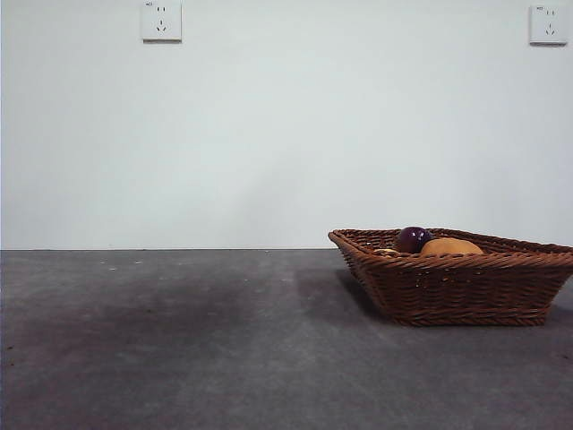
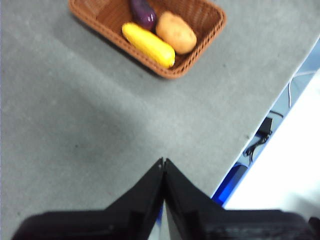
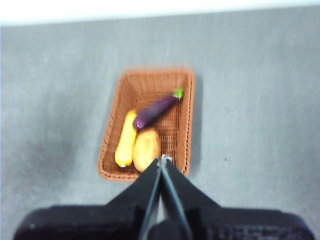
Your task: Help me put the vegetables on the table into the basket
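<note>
All three vegetables lie inside the wicker basket, which sits on the dark grey table, and no vegetable shows on the bare tabletop in any view, so the task looks complete. The tan potato rests at one end of the basket, touching the long yellow squash-like piece that lies along one side wall; the dark-purple eggplant lies on a slant across the middle, its green tip toward the opposite wall and its rounded end just beside the potato. From the front camera only the tops of the eggplant and potato and a bit of the yellow piece show above the braided rim. These look like smooth, light, rigid toy pieces: the potato is broad and rounded and would likely slip unless pinched across its narrower middle, while the eggplant and the yellow piece are slim enough to be taken crosswise at mid-length. The basket looks stiff but light, so a nudge against its flared wall could slide it. The left gripper has its two jaws pressed together with nothing between them, and it hangs above bare table well apart from the basket, near the table's edge. The right gripper also has its jaws together and empty, poised high over the basket's potato end. Neither arm shows in the front view.
</note>
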